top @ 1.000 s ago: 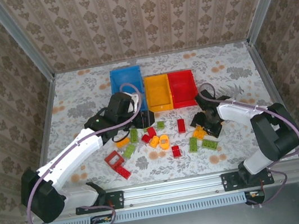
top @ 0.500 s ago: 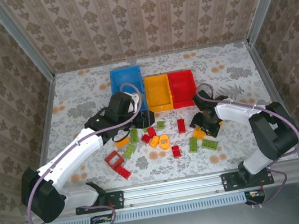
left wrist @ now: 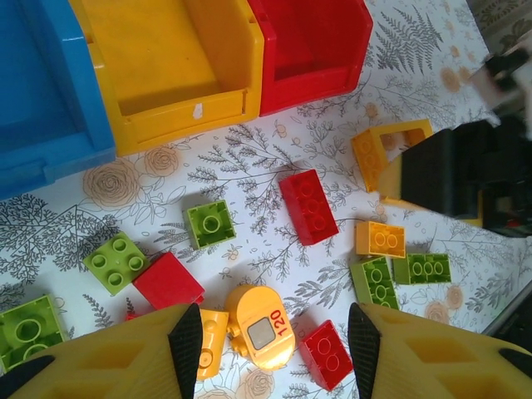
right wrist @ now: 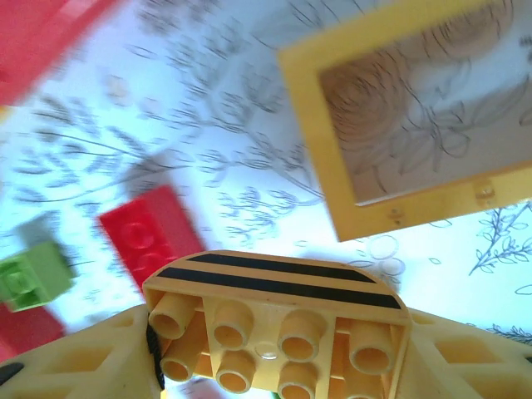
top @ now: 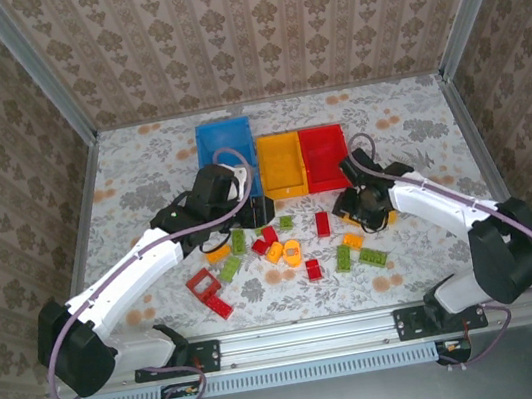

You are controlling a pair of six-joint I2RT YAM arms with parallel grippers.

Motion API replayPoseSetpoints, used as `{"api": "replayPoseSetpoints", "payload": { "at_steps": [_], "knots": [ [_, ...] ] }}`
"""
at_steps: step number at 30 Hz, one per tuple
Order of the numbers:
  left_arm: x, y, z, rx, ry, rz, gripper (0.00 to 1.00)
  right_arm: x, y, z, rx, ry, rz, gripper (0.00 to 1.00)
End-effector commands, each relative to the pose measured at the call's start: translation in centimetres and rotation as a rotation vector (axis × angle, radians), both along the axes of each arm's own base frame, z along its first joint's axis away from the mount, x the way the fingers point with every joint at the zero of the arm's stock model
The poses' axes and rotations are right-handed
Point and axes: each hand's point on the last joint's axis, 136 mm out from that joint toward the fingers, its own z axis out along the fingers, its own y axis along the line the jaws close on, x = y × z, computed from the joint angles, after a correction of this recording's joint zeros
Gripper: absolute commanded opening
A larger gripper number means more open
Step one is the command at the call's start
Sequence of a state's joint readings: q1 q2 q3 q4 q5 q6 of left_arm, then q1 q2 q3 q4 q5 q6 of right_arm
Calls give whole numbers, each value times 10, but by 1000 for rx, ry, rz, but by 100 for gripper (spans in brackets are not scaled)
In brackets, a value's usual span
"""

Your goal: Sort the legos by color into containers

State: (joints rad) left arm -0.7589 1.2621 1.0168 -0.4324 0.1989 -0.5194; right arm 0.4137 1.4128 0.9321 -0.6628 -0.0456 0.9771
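Right pincer, now clamped on a black-striped yellow-orange studded plastic brick, has lifted it off the floral surface and swung toward the open red plastic bin, beyond it to the left, likely its drop-off next.

Floral table: 3 bins, scattered legos

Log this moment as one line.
right end effector: shut on yellow black-striped studded plastic brick | left end effector: open over loose plastic bricks
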Motion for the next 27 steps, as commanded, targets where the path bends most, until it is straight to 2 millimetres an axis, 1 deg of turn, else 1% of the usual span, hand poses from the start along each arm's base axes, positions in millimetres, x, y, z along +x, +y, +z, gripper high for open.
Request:
{"api": "replayPoseSetpoints", "payload": {
  "at_steps": [1, 2, 5, 7, 10, 13, 17, 19, 22, 27],
  "knots": [
    [5, -2, 27, -27, -73, 0, 52, 10, -2, 24, -41, -59, 37, 52],
    [6, -2, 28, -28, -76, 4, 52, 17, -1, 29, -46, -77, 49, 52],
    [9, -3, 33, -34, -90, 12, 52, 46, 5, 42, -72, -129, 84, 52],
    [10, -5, 38, -43, -98, 13, 52, 72, 10, 46, -83, -156, 104, 52],
    [12, -7, 42, -48, -104, 10, 52, 104, 11, 41, -103, -156, 107, 52],
    [11, -9, 42, -54, -101, 2, 52, 130, 8, 30, -108, -139, 98, 52],
    [10, -14, 43, -62, -95, -21, 52, 148, 8, 15, -111, -98, 92, 54],
    [9, -16, 43, -56, -94, -30, 52, 152, 9, 10, -110, -82, 89, 61],
    [8, -13, 37, -32, -79, -24, 52, 156, 12, 11, -97, -81, 87, 70],
    [5, -4, 27, -1, -59, -1, 52, 155, 14, 23, -83, -100, 77, 76]
  ]
}}
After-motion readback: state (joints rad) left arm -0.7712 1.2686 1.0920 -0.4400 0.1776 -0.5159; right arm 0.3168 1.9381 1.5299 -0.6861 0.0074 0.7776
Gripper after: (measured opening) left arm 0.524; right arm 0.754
